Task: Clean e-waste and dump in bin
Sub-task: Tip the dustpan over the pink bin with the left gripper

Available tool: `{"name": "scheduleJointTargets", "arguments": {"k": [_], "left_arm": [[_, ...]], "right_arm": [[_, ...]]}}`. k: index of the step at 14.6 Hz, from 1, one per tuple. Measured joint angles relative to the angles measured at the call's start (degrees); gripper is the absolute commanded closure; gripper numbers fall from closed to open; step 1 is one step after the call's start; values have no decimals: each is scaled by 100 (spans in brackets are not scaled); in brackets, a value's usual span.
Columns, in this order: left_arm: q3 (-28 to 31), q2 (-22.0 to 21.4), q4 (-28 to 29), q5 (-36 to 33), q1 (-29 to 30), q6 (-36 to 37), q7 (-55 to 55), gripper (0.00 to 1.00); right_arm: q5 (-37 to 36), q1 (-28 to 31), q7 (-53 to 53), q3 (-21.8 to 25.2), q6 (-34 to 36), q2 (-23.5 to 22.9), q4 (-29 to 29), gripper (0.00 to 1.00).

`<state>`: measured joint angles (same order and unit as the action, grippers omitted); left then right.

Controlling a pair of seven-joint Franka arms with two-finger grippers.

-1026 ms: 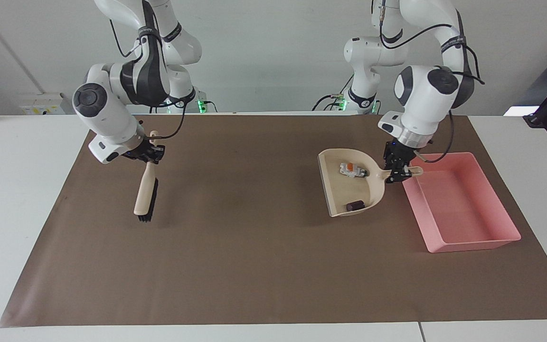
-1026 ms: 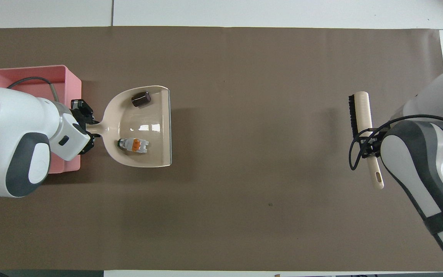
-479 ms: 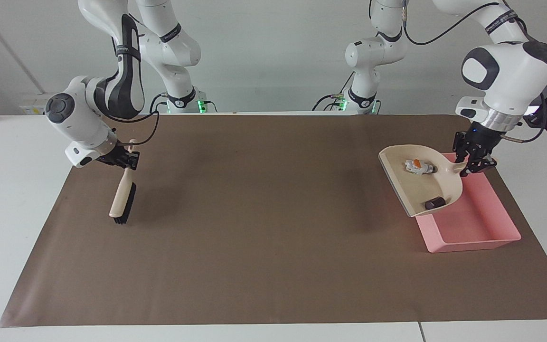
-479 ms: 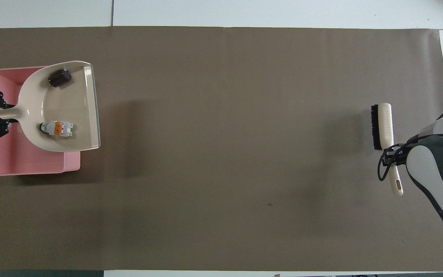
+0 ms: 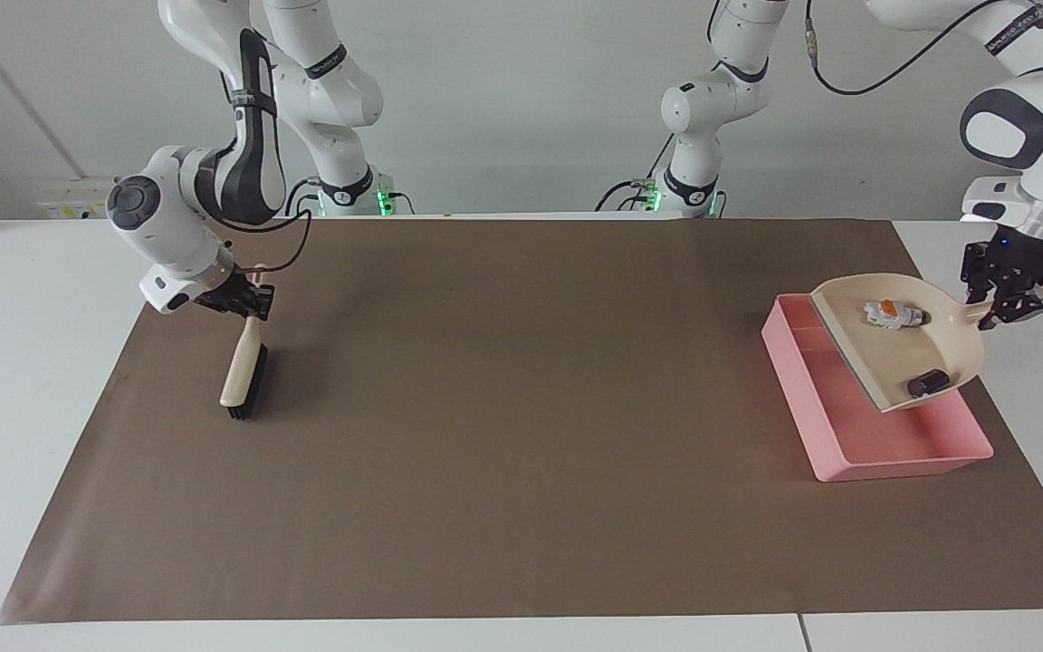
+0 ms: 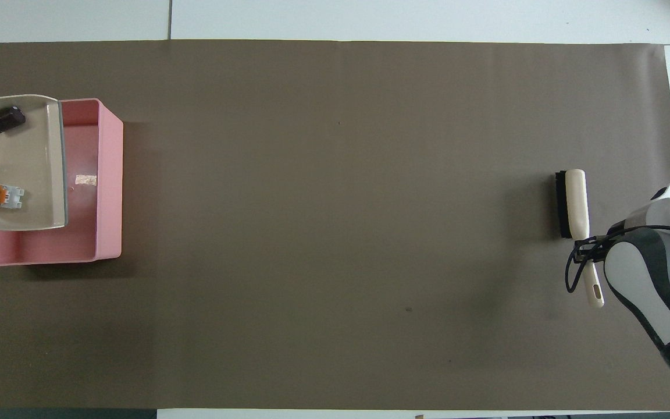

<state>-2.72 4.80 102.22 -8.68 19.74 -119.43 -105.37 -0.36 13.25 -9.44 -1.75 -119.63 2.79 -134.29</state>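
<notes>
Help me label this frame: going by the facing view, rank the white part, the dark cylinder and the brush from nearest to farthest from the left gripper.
From the left gripper, shut on the dustpan handle over the pink bin:
1. White part, in the dustpan close to the handle.
2. Dark cylinder, in the dustpan's farther corner.
3. Brush, held by the right gripper at the right arm's end.

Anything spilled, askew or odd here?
Nothing spilled. Both e-waste bits sit in the dustpan, which the left gripper holds by the handle over the bin. The right gripper holds the brush tilted, bristles on the mat.
</notes>
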Motion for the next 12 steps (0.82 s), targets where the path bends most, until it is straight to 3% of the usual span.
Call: {"name": "scheduleJointTargets", "arguments": {"k": [2,4,5,9,12], "left_arm": [[-3,105,-12,-503,10,-100,-4,100],[-14,176,46,-1095,10,-189,-6,100],[-14,191,119,-1377,10,-269,0,100],[-8,194,358,-2304,27,-477,240,100],[-20,194,387,-3017,21,-472,699,100]], "right_arm": [[0,0,-3,0,-12,43,-57,50],[0,0,-5,-2,-12,69,-72,8],[-1,0,-6,-4,-12,76,-73,1],[-1,-7,-8,-22,-92,94,84,1],[-1,-12,-10,-52,-140,87,727,1]]}}
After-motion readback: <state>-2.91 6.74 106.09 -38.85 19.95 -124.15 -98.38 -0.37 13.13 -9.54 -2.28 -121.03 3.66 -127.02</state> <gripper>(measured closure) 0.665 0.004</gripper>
